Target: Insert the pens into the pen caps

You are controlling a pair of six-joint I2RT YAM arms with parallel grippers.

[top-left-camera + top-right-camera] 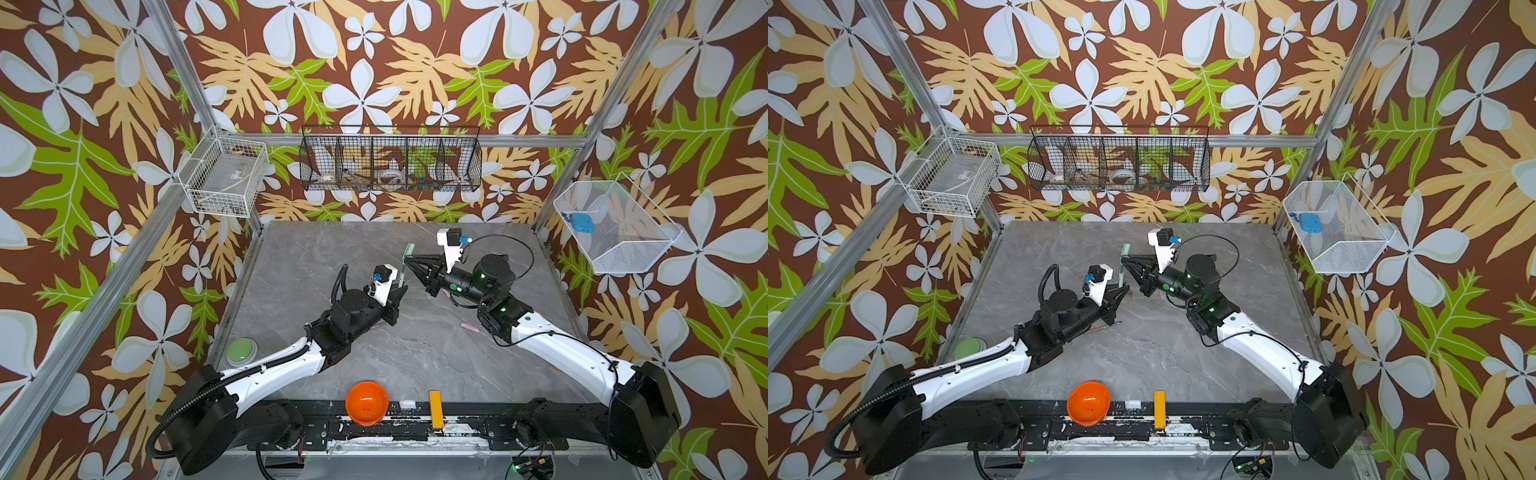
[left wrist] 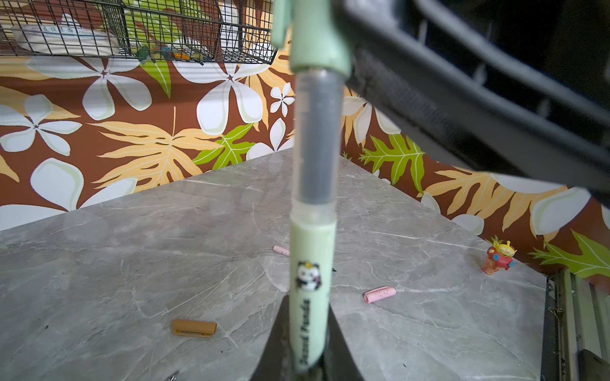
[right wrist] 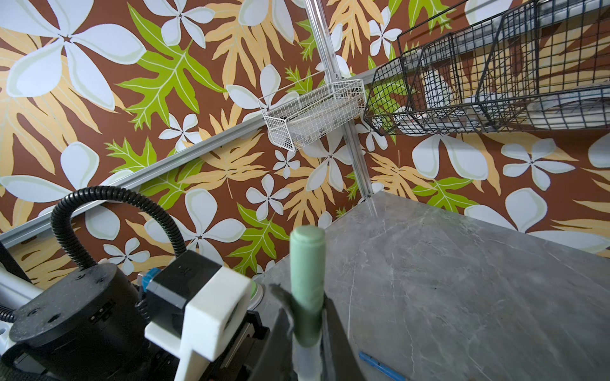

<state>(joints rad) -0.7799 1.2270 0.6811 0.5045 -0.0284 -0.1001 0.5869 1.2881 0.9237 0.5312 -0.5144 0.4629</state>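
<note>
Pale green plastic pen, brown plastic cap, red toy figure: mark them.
Pale green plastic pen (image 2: 313, 240), left wrist view, barrel.
Brown plastic cap (image 2: 194, 327), left wrist view, mid-body.
Red toy figure (image 2: 500, 260), left wrist view, body.

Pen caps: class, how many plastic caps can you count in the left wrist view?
3. A pale green plastic cap is on the pale green pen's tip; a brown tube-shaped cap and a pink tube-shaped cap lie apart on the grey marble table. Others may be hidden.

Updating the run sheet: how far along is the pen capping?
Done: no capped pen visible. In hand: left gripper holds the green pen, right gripper holds the green cap over its tip; clear barrel shows below the cap, so likely not fully seated. To do: pink cap and brown cap lie loose on the table.
</note>
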